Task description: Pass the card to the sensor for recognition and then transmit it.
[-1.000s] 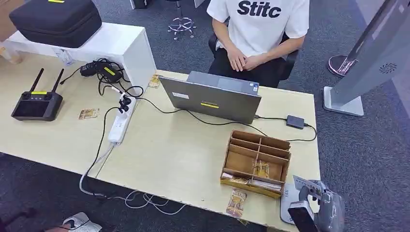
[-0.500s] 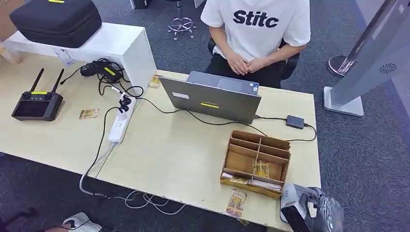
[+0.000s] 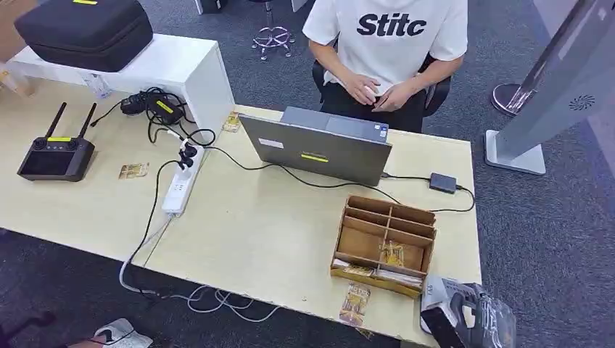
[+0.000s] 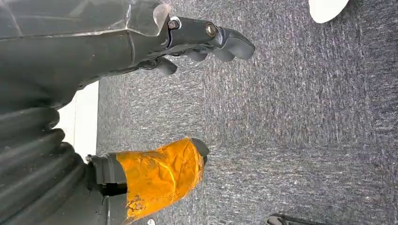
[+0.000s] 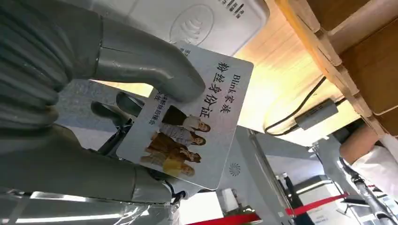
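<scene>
My right hand [image 3: 470, 319] is low at the table's near right corner, right over the white card reader [image 3: 432, 291]. In the right wrist view its thumb and fingers pinch a white card [image 5: 187, 126] printed with a group photo and Chinese text. The card hangs flat, close in front of the reader's contactless mark [image 5: 199, 21]; I cannot tell whether they touch. My left hand [image 4: 197, 42] hangs over grey carpet with its fingers apart, holding nothing; its thumb [image 4: 159, 171] is wrapped in orange tape.
A wooden divider box [image 3: 391, 206] with several cards stands just beyond the reader. A loose card [image 3: 355, 304] lies at the front edge. A laptop [image 3: 319, 148], its cable and adapter [image 3: 442, 182] sit mid-table. A person [image 3: 388, 36] sits opposite.
My right hand has dropped from above the reader down onto it with the card. The seated person's clasped hands have come apart.
</scene>
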You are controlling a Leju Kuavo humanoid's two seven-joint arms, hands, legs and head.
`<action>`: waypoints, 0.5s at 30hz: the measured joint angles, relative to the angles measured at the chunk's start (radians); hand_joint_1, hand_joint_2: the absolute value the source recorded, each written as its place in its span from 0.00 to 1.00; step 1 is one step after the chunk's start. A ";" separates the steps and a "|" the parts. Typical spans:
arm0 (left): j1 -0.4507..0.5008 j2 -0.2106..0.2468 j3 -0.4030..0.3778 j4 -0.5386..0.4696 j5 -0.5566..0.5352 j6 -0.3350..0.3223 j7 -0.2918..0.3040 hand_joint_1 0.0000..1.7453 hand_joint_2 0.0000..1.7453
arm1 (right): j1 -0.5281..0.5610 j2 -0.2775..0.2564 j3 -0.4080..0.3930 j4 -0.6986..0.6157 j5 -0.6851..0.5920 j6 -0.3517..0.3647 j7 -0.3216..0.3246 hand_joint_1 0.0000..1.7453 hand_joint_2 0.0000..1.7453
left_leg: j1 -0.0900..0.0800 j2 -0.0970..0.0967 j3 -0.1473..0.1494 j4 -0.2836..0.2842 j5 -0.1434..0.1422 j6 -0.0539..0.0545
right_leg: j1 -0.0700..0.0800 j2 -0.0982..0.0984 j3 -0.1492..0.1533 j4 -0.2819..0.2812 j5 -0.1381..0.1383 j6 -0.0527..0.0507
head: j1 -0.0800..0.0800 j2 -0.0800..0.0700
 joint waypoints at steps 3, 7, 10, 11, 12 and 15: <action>0.000 0.000 0.000 0.000 0.004 0.000 0.001 0.00 1.00 | 0.003 0.000 0.000 -0.024 -0.004 -0.013 0.003 1.00 1.00 | 0.000 0.000 0.000 0.000 0.000 0.000 | 0.000 0.000 0.000 0.000 0.000 0.000 | 0.000 0.000; 0.000 0.001 0.002 0.000 0.006 0.000 0.002 0.00 1.00 | 0.004 -0.002 0.000 -0.132 -0.034 -0.026 -0.012 1.00 1.00 | 0.000 0.000 0.000 0.000 0.000 0.000 | 0.000 0.000 0.000 0.000 0.000 0.000 | 0.000 0.000; 0.000 0.003 0.002 0.000 -0.003 -0.001 0.003 0.00 1.00 | -0.017 -0.004 0.030 -0.230 -0.039 0.019 -0.026 1.00 1.00 | 0.000 0.001 0.000 0.000 0.000 0.000 | 0.000 0.000 0.000 0.000 0.000 0.000 | 0.000 0.000; 0.000 0.005 0.002 0.000 -0.010 -0.002 0.003 0.00 1.00 | -0.033 -0.005 0.050 -0.253 -0.036 0.039 -0.026 1.00 1.00 | 0.000 0.001 0.000 0.000 0.000 -0.001 | 0.000 0.001 0.000 0.001 0.000 0.000 | 0.000 0.000; -0.001 0.006 0.002 0.000 -0.014 -0.003 0.003 0.00 1.00 | -0.054 -0.006 0.083 -0.276 -0.028 0.061 -0.023 1.00 1.00 | 0.000 0.002 0.000 0.000 0.001 -0.001 | 0.000 0.001 0.000 0.001 0.000 0.000 | 0.000 0.000; -0.005 0.010 0.002 0.000 -0.032 -0.009 0.002 0.00 1.00 | -0.132 -0.011 0.186 -0.293 -0.005 0.103 0.009 1.00 1.00 | 0.000 0.002 0.001 0.000 0.001 -0.001 | 0.000 0.002 0.000 0.001 0.001 -0.001 | 0.000 0.000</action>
